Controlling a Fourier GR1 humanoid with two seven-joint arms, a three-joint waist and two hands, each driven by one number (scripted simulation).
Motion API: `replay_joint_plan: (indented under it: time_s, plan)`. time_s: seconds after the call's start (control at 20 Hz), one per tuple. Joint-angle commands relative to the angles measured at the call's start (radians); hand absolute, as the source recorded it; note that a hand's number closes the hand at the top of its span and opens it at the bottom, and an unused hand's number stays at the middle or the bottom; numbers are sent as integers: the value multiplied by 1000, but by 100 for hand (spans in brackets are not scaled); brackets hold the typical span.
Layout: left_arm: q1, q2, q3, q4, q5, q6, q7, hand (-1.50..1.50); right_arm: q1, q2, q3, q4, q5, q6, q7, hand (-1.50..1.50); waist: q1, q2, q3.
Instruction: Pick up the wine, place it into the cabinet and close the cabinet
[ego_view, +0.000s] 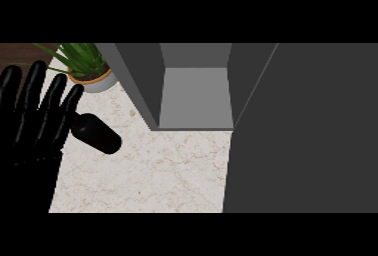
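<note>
Starting at the left edge, we have our left hand (33, 117) raised with its fingers straight and spread, grasping nothing. Its fingertips point toward the far side of the bench (162, 170), and the hand lies just beside the wine (96, 132), perhaps brushing the bottle's near end; we cannot tell whether they touch. We judge the hand is held flat like this because it is lining up alongside the bottle before closing round it, so the pick-up is not yet done.

The wine is a dark bottle lying on its side on the marble bench top, angled from upper left to lower right, between our hand and the cabinet. Lying down, it will tend to roll if nudged, so we would want fingers and thumb on opposite sides of its body.

Behind the bottle, at the bench's far left, stands a potted plant (85, 65) in a pale pot, near enough that a wide sweep of the arm could clip its leaves.

Further right the cabinet (193, 95) stands open, its grey interior showing nothing inside, which leaves room for the bottle. Its door (310, 130) swings out as a large dark panel filling the right side, where it must be pushed shut afterwards. Our right hand is not in sight, perhaps hidden behind that door.
</note>
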Motion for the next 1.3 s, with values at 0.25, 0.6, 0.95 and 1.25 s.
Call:
replay_joint_plan:
  time_s: [0.25,0.6,0.95,1.25]
  plan:
    - [83,25,147,75,86,-48,-85,-150,13,-4,-30,-119,-76,1,70,-150,-1,0,-1]
    - [183,46,227,116,93,-104,-199,-150,-18,6,5,-100,-31,-13,96,-150,2,0,-1]
    - [96,122,394,297,170,-136,-233,-150,-111,15,8,-88,-10,-53,140,-150,2,1,-1]
    - [95,103,384,445,113,-151,-351,-150,11,27,2,-89,-35,15,34,-150,-3,1,0]
